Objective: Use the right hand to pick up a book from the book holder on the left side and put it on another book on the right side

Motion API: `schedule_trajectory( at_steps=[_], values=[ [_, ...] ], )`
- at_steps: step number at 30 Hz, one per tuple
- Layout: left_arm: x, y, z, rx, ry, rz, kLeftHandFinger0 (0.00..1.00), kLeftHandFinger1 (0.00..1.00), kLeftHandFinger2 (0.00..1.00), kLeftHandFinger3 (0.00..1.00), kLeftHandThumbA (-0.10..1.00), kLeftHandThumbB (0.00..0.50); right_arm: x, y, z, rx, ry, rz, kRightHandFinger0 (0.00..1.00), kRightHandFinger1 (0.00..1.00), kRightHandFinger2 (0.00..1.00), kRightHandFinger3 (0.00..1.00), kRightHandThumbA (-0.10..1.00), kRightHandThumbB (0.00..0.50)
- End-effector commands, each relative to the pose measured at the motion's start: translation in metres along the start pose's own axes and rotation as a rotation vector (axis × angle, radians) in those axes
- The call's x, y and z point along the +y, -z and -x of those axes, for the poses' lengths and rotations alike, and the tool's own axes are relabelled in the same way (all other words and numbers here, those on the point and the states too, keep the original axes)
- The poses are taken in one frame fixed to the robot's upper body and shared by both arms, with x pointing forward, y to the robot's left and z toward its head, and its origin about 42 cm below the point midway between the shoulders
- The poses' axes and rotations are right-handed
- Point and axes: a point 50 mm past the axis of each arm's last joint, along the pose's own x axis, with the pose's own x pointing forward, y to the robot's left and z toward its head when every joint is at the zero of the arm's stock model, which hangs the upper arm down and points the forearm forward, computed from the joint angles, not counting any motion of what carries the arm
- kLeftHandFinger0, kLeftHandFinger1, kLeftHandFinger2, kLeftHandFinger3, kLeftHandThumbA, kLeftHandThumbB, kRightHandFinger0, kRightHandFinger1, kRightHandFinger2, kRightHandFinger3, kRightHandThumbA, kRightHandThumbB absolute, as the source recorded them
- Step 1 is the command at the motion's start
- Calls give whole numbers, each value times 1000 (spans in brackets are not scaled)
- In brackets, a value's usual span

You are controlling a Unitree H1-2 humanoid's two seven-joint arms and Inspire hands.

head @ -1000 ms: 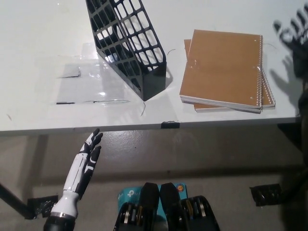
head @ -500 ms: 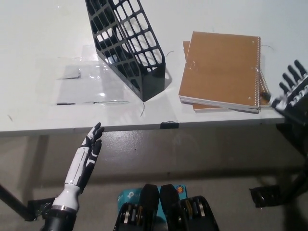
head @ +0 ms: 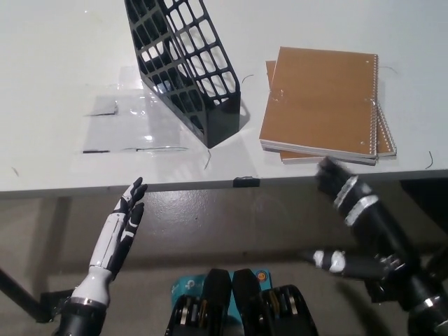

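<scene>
Two books (head: 322, 101) are lying stacked right of the empty holder (head: 187, 66); placement is judged done; right hand (head: 348, 199) is blurred, fingers undeterminable; left hand (head: 119, 227) is being held open, fingers straight.

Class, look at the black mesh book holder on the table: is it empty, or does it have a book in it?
Empty. The book holder shows only white table through its mesh walls; both brown notebooks lie stacked to its right.
</scene>
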Motion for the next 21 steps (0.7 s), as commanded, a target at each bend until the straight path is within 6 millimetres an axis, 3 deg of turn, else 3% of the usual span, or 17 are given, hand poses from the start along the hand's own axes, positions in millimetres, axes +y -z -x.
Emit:
schedule_trajectory(
  at_steps=[1, 9, 10, 12, 15, 21],
  values=[
    [6, -10, -3, -55, -14, -15, 968, 1000, 1000, 1000, 1000, 163, -2, 25, 0, -17, -33, 67, 1000, 1000, 1000, 1000, 1000, 221],
    [3, -6, 8, -35, -11, -20, 957, 1000, 1000, 1000, 1000, 158, -7, 65, 3, 94, 16, 6, 1000, 1000, 1000, 1000, 1000, 185],
    [2, -6, 8, -34, -11, -20, 957, 1000, 1000, 1000, 1000, 158, -8, 66, 3, 96, 17, 4, 1000, 1000, 1000, 1000, 1000, 182],
    [2, -5, 9, -29, -12, -18, 957, 1000, 1000, 1000, 1000, 162, -10, 71, 4, 108, 20, -5, 1000, 1000, 1000, 1000, 1000, 129],
    [0, -3, 14, -22, -7, -18, 950, 1000, 1000, 1000, 1000, 166, -10, 75, 9, 124, 27, -26, 1000, 1000, 1000, 1000, 1000, 141],
    [-6, 1, 21, -11, 3, -8, 956, 1000, 1000, 1000, 1000, 154, -14, 77, 17, 143, 32, -25, 1000, 1000, 1000, 1000, 1000, 113]
  ],
)
